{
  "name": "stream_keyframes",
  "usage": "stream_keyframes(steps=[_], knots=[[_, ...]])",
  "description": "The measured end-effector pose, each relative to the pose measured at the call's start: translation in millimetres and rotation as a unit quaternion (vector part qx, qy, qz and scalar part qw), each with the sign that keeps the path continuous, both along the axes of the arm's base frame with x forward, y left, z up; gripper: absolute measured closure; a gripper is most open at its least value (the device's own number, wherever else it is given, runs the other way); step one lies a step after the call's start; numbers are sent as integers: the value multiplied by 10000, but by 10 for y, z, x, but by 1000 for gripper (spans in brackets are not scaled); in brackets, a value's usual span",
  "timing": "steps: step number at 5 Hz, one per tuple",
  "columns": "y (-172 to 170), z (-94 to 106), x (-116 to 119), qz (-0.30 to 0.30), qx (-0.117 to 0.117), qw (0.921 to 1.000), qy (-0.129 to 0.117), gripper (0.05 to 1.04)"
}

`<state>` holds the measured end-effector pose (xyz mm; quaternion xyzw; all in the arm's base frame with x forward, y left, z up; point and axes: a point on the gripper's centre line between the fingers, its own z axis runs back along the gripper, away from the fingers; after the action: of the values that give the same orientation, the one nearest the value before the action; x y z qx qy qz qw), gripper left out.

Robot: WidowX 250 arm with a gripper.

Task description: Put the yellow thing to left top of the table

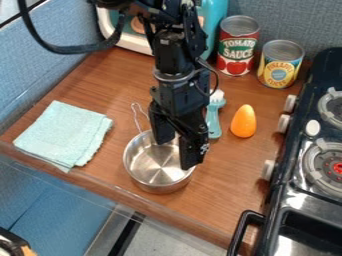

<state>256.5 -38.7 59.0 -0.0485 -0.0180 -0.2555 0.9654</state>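
My gripper (175,154) hangs over the metal pot, its two fingers apart and nothing visible between them. To the right of it, a yellow-orange thing (244,121) with a rounded, tapering shape rests on the brown wooden table (224,192), a short way left of the stove's knobs. The two are not touching. The table's left top part is partly behind the arm and the teal toy appliance.
Under the gripper is a shiny pot (155,167) with a wire handle. A folded light-blue cloth (63,132) lies at left. A teal brush (213,120) is behind the gripper. Two cans, red (238,47) and yellow (278,67), stand at the back; a black stove (300,195) borders the right.
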Motion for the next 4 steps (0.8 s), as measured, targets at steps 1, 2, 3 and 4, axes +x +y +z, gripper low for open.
stream_keyframes(steps=[1, 2, 3, 4], knots=[[-2, -81, -26, 40, 2, 9999, 165, 83], [-45, -4, 185, 111, -39, 9999, 24, 83], [-179, 49, 453, -26, 37, 10000, -85, 83], [-273, 115, 761, 8, 31, 9995, -319, 83]])
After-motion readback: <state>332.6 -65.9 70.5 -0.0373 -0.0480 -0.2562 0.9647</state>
